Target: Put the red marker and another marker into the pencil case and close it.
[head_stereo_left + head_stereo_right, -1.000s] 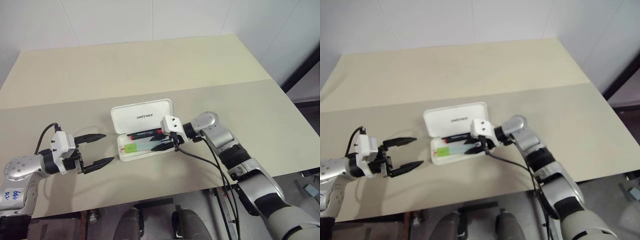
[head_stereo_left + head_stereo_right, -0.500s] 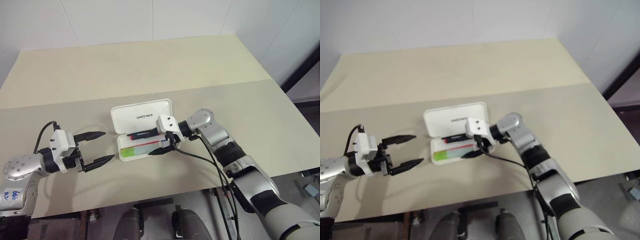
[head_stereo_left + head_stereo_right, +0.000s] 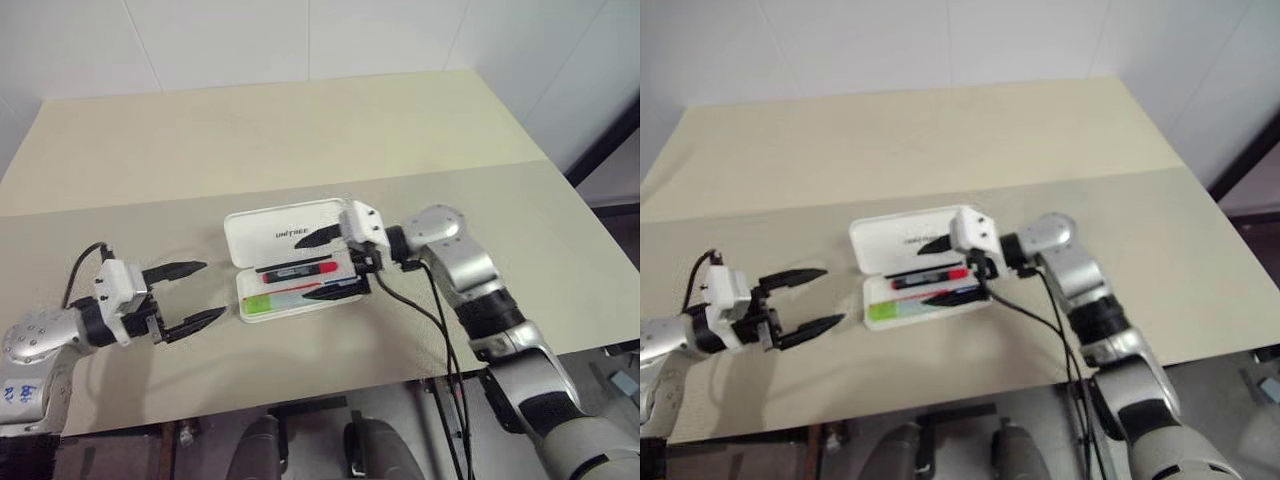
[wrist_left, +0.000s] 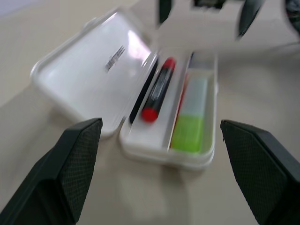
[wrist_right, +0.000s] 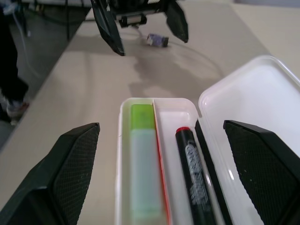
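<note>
- Fingers of the left gripper (image 3: 192, 294) stand wide apart and hold nothing; it hangs over the table (image 3: 300, 130) at about nine o'clock from the pencil case (image 3: 300, 262), apart from it, and points toward it.
- Pencil case lies open near the table's middle, its lid (image 3: 283, 232) laid flat at the twelve o'clock side of the tray (image 3: 300, 297), lettering up.
- Tray holds both pens, lying lengthwise and side by side, split by a thin red stripe (image 5: 161, 178).
- Slot nearer the lid, at twelve o'clock within the tray, holds the red marker (image 3: 296, 270): black barrel, red at both ends, with a thin black strip (image 4: 143, 91) running along the hinge side just beside it.
- Slot at six o'clock holds the green highlighter (image 3: 285, 298), its bright green cap (image 3: 258, 302) at the nine o'clock end and its pale body running toward three o'clock.
- Right gripper (image 3: 322, 263) hovers over the three o'clock end of the case with its jaws spread wide and nothing between them; one finger (image 3: 318, 236) shows above the lid's edge, the other (image 3: 330, 292) over the tray's front rim. Whether either finger touches the case cannot be told.
</note>
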